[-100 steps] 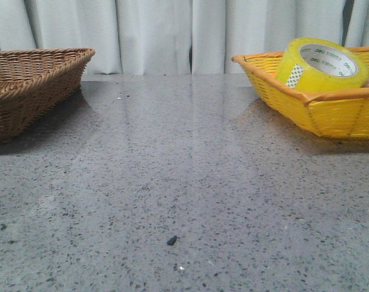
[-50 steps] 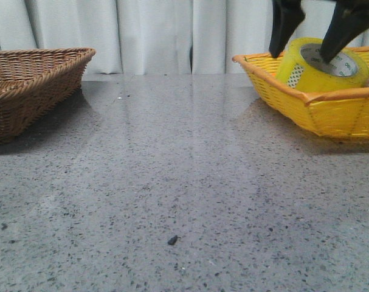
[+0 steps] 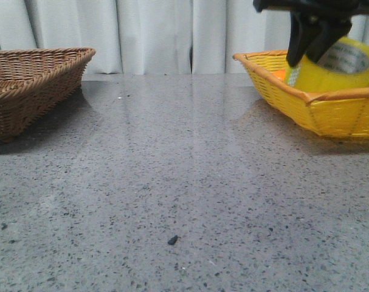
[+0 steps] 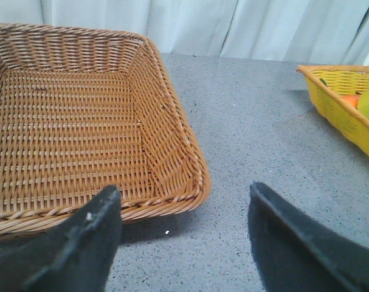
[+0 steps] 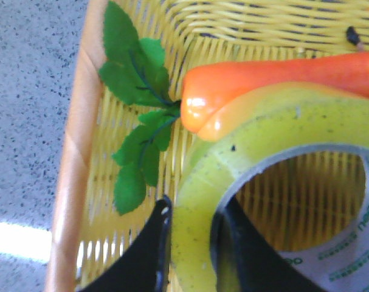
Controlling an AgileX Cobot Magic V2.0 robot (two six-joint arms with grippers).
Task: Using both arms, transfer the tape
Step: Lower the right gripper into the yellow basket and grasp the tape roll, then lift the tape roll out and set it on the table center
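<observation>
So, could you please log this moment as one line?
right gripper: shut on tape wall | tape: in yellow basket | left gripper: open, by brown basket

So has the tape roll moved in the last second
Yes. The tape has shifted right along the yellow basket's front rim, gripped by the right gripper.

Soft even daylight; right wrist view blurred.

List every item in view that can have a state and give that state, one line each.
tape: in the yellow basket, tilted, its wall gripped between the right pincer's fingers
right pincer: shut on the tape, one finger outside the roll, one inside the core
left pincer: open, holding nothing, near the brown basket
yellow basket: holds the tape and an orange carrot-like item
brown basket: nothing inside
</observation>
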